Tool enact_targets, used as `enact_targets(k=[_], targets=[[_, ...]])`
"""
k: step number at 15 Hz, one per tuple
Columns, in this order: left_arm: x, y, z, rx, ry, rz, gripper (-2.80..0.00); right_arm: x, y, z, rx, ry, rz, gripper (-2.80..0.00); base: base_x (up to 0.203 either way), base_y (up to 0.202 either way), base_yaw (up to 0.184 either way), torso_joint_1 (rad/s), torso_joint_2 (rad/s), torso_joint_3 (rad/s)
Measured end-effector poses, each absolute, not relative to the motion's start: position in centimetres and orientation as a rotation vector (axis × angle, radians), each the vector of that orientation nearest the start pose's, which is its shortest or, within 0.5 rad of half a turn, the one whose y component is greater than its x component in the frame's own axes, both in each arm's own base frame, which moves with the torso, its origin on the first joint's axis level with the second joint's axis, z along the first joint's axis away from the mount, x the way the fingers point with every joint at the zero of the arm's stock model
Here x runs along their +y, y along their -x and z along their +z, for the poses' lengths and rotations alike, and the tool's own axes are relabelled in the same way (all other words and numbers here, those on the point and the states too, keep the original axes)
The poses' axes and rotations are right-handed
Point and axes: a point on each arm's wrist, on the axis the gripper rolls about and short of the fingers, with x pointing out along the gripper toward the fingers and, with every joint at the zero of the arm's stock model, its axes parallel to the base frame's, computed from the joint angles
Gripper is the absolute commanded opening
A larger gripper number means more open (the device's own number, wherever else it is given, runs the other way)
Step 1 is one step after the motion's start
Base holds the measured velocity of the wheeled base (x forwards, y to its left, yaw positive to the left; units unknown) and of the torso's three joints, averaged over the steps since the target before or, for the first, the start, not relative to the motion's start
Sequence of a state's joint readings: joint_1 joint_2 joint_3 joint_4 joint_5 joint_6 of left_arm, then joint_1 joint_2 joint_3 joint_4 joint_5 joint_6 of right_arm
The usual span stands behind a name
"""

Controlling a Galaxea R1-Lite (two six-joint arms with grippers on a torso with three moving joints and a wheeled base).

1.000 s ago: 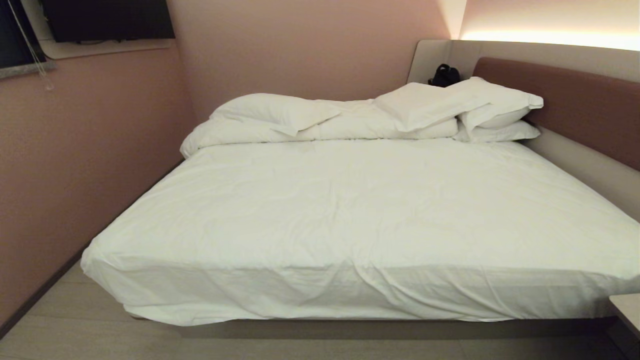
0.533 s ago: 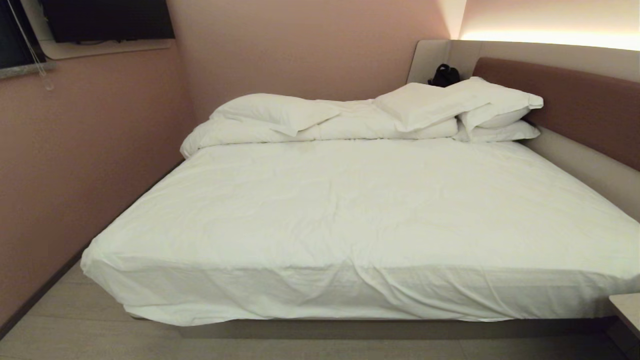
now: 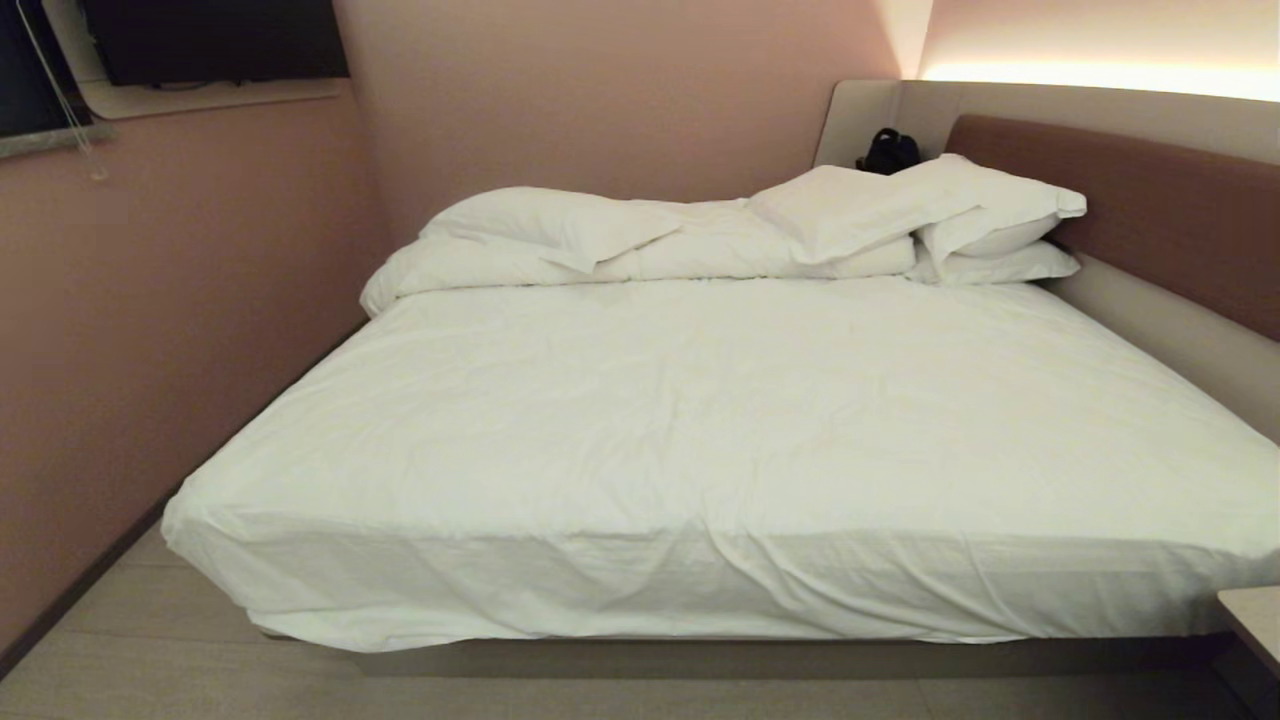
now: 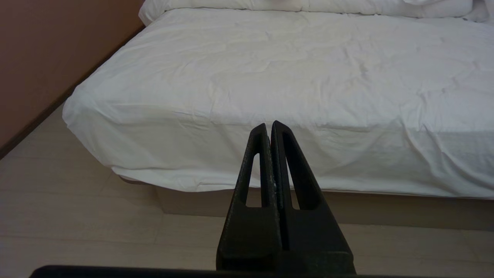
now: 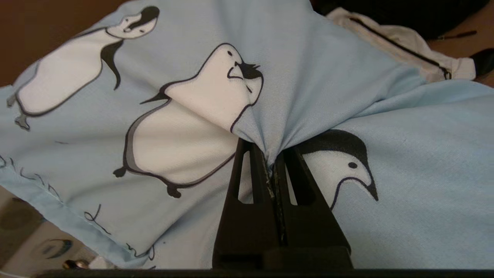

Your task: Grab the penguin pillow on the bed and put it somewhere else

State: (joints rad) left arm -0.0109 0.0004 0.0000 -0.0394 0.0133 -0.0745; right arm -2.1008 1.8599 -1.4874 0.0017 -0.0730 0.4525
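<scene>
The right gripper [image 5: 272, 154] pinches a bunched fold of the penguin pillow [image 5: 316, 77], its two black fingers [image 5: 247, 181] pressed together on the light blue cloth so that creases fan out from the point of the grip. In the right wrist view the pillow fills nearly everything: two white-bellied penguins outlined in black on one side of the fingers, a black-capped penguin head on the other, and a line of handwritten lettering along a stitched edge. A zippered white thing [image 5: 401, 48] shows beyond one edge of the pillow, with something dark just past it that cannot be made out. The pillow does not show in the head view, so where it hangs relative to the bed [image 3: 720, 430] cannot be told. The bed itself lies under a wrinkled white sheet, with plain white pillows [image 3: 880, 210] and a rolled duvet [image 3: 640, 255] heaped along its far end, a brown headboard [image 3: 1150, 210] to the right and a small black object [image 3: 890, 150] on the ledge behind the pillows. The left gripper [image 4: 270, 125] hangs off the foot of the bed above the pale floor [image 4: 77, 216], its jaws closed on nothing
</scene>
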Motion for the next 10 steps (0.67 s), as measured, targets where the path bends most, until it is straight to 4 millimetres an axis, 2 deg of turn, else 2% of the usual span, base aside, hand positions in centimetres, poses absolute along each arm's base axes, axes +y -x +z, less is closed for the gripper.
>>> enact_targets(k=[3, 10], targets=[[0.1, 2.3, 8.0, -0.039, 0.075, 0.001, -2.8, -33.2, 18.9, 23.7, -0.186, -0.693, -2.175, -2.8, 0.0, 0.0, 0.0, 0.0, 0.0, 0.0], [0.1, 2.3, 8.0, -0.039, 0.075, 0.001, -2.8, -36.7, 17.1, 19.1, -0.047, -0.799, -2.102, -2.8, 0.0, 0.0, 0.0, 0.0, 0.0, 0.0]])
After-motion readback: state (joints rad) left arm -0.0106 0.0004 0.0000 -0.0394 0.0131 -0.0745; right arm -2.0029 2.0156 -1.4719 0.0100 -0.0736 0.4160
